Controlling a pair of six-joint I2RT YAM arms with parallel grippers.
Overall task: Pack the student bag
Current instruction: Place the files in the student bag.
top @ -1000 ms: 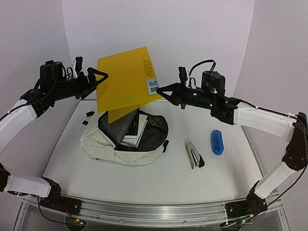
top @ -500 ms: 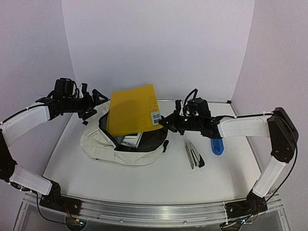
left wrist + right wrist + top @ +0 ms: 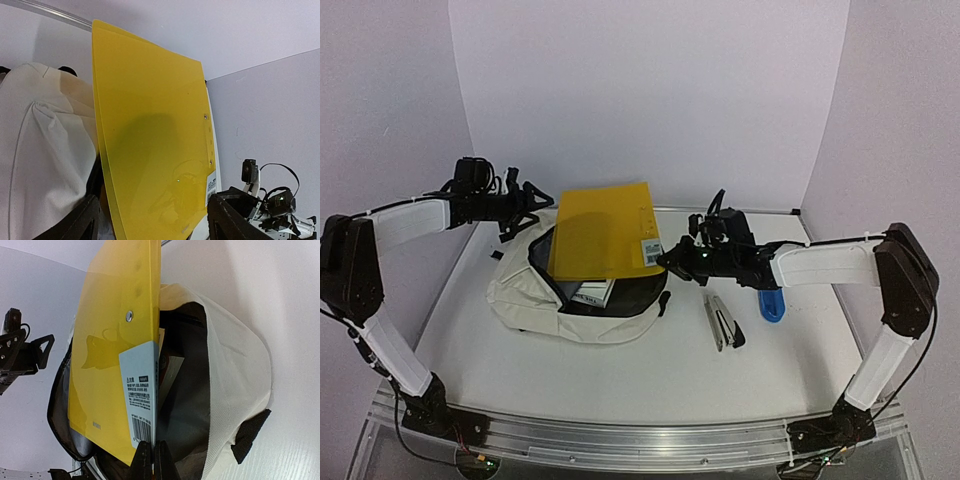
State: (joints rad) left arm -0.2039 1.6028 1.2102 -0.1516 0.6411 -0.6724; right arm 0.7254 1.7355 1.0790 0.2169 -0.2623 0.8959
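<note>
The right hand (image 3: 670, 262) is shut tight on the labelled corner of the yellow folder (image 3: 605, 228), which is held nearly upright with its lower edge dipped into the open mouth of the student bag (image 3: 535, 300) — laid on the surface (image 3: 650, 380), left of centre — while the left hand (image 3: 528, 208) is spread open and empty just beside the folder's left edge. Pinched at one corner only, the folder could be swung or bowed, and its lower edge snagged on the book (image 3: 590, 292) inside or on the zipper rim. How deep that edge is sunk is hidden by the folder itself.
</note>
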